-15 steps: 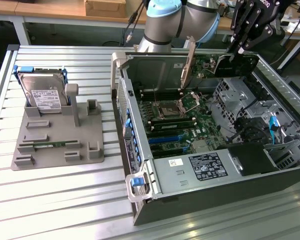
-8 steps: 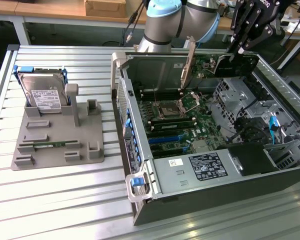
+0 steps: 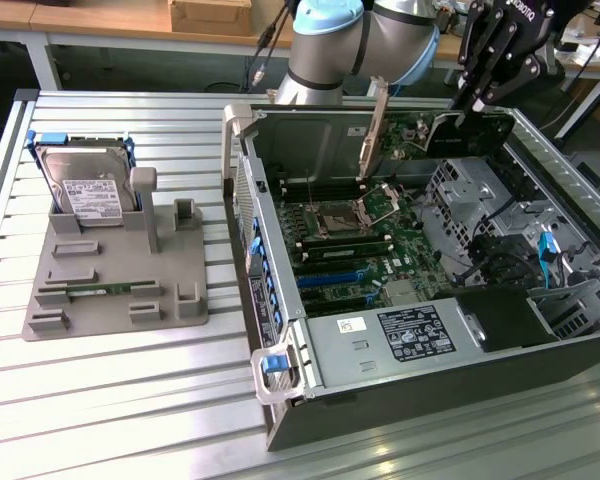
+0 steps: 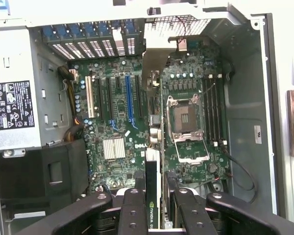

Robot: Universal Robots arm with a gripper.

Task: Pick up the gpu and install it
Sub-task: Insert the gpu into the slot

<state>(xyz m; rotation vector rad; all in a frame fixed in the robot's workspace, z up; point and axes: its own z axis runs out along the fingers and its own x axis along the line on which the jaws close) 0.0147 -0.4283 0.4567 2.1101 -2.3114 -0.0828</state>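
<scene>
Above an open grey tower computer case (image 3: 280, 400) lying on its side on a slatted aluminium bench (image 3: 100, 400), the robot arm's black hand (image 3: 472, 100) is clenched on the gpu (image 3: 477, 135), a slim flat black rectangular card with a narrow silver-beige metal bracket (image 3: 373, 130) at one end. In the wrist view the fingers (image 4: 132, 215) pinch the card from both faces. It runs straight out from the hand, its long axis parallel to the expansion slots on the green motherboard (image 4: 100, 169) below, with the bracket end toward the case's vented rear wall. The card hangs clear of the board, apparently between the long blue slot (image 4: 129, 98) and the bare processor socket (image 4: 184, 117), so the slot seems to lie to one side rather than directly beneath. Well apart, toward the exterior view's left, a grey holder tray (image 3: 110, 310) carries a silver hard drive (image 3: 88, 195) with a white label.
</scene>
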